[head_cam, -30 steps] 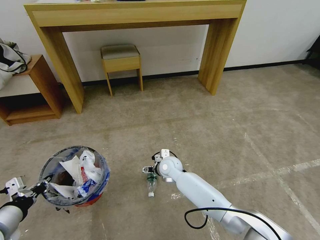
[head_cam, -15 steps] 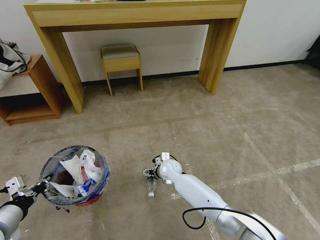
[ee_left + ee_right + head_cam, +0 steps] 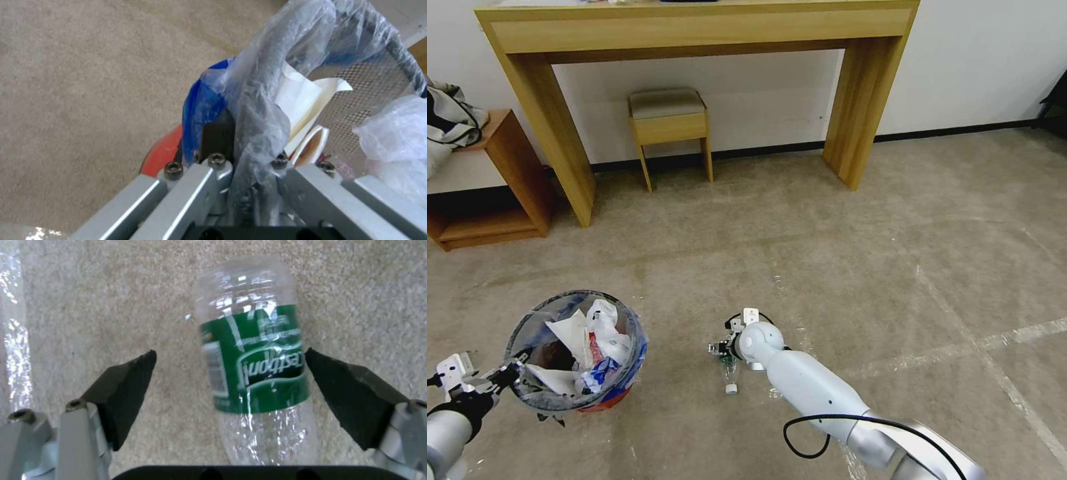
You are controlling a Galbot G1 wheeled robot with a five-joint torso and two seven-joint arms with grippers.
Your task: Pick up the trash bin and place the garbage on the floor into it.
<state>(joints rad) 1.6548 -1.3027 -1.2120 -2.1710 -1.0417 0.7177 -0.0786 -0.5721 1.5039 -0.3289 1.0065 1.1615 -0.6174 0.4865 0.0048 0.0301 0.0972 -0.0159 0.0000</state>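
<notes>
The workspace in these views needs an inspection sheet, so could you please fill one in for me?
Surface: beige carpet floor crossed by worn whitish tape lines.
Job's things: trash bin with red base and plastic liner, holding paper and wrappers; clear green-labelled bottle lying on the carpet.
Clutter: grey-and-black bag or cloth on the shelf unit, a few items on the desk.
Hands: left hand shut on the bin's lined rim; right hand open, fingers either side of the bottle, one pad close to the label.
Cables: black cable looped along the right arm.
Surroundings: wooden desk, small stool, low shelf unit against a white wall.
</notes>
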